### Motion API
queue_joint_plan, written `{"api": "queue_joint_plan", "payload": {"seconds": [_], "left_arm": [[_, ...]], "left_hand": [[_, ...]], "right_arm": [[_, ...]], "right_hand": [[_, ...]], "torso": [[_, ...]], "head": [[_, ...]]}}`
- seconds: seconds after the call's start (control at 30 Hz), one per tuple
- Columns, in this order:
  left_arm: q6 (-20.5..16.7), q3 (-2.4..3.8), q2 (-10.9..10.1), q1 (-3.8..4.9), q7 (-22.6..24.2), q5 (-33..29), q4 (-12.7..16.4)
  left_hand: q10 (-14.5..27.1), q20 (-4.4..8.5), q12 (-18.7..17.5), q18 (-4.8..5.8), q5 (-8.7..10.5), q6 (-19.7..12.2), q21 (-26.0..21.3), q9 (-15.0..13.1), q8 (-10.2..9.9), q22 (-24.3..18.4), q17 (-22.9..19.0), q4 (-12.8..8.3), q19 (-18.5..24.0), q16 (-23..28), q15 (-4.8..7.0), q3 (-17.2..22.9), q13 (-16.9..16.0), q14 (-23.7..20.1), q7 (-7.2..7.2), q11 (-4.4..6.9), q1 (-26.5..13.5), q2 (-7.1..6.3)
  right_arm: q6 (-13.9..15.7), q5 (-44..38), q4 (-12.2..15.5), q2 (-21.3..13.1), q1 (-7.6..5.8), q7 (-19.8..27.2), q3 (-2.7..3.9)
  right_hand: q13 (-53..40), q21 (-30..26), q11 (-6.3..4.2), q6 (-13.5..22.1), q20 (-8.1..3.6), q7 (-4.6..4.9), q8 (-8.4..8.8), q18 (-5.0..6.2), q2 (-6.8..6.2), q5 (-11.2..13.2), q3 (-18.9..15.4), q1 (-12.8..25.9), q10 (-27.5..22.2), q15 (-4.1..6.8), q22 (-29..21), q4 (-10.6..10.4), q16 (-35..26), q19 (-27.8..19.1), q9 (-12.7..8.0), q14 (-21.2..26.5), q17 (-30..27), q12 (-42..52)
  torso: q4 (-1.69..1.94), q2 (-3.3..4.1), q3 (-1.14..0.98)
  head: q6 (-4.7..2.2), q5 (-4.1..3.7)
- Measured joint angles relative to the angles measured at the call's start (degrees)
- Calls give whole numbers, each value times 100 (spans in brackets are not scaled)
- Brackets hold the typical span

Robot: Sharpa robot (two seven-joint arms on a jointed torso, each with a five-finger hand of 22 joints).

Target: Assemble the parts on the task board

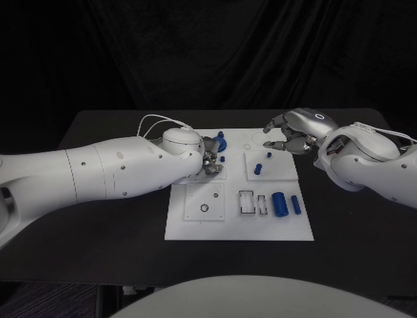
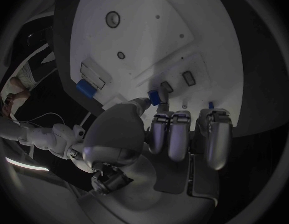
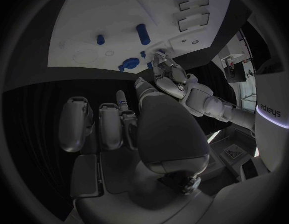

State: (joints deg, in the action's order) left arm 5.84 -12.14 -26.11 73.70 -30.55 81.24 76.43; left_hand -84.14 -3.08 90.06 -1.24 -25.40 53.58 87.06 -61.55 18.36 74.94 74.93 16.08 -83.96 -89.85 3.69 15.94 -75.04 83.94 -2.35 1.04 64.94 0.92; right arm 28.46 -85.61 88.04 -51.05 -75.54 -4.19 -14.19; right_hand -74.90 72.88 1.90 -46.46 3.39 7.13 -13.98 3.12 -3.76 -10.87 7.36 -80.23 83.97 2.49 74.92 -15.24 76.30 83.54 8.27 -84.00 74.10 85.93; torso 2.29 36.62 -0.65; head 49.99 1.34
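Assembly looks partly done: some blue pegs (image 1: pixel 257 169) stand in the task board (image 1: pixel 194 228), two blue cylinders (image 1: pixel 279 204) lie loose, the left hand (image 1: pixel 210 159) pinches a small blue part (image 2: pixel 154 97), and the right hand (image 1: pixel 292 136) hovers, fingers apart.

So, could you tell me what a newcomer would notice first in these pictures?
Probably the white task board mid-table, with blue parts lying on its near right. Then the two silver hands at its far edge: the left hand low over the board by a blue piece, the right hand hovering, fingers curled.
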Motion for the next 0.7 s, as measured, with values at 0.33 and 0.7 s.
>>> {"api": "queue_joint_plan", "payload": {"seconds": [0.33, 0.7], "left_arm": [[-185, 0, -137, -4, 94, 1, 135], [-430, 0, -420, -5, 108, 2, 348]], "left_hand": [[20, 55, 0, 0, 342, 195, 0, -503, 45, -1, -1, -449, -12, 0, 44, 1502, 0, -2, 62, 61, -416, -510], [1, 124, 0, -1, 637, 317, 1, -976, 194, -1, -1, -786, 0, 0, 93, 2215, 0, -10, 111, 122, -769, -734]], "right_arm": [[-13, -10, -1, -8, 0, -20, 0], [-26, -13, 5, -54, 2, -46, 0]], "right_hand": [[0, 0, 0, -20, 0, 20, 0, 0, 0, -22, 0, 0, 0, 0, -1, 0, 0, 0, -5, 0, -7, 0], [0, -35, -1, -20, 0, 20, 0, 0, 0, -21, 0, 0, 0, 0, -1, 0, -22, 0, -4, 0, -25, 0]], "torso": [[-1, 3, 2], [3, 3, 3]], "head": [[0, 13], [0, 12]]}}
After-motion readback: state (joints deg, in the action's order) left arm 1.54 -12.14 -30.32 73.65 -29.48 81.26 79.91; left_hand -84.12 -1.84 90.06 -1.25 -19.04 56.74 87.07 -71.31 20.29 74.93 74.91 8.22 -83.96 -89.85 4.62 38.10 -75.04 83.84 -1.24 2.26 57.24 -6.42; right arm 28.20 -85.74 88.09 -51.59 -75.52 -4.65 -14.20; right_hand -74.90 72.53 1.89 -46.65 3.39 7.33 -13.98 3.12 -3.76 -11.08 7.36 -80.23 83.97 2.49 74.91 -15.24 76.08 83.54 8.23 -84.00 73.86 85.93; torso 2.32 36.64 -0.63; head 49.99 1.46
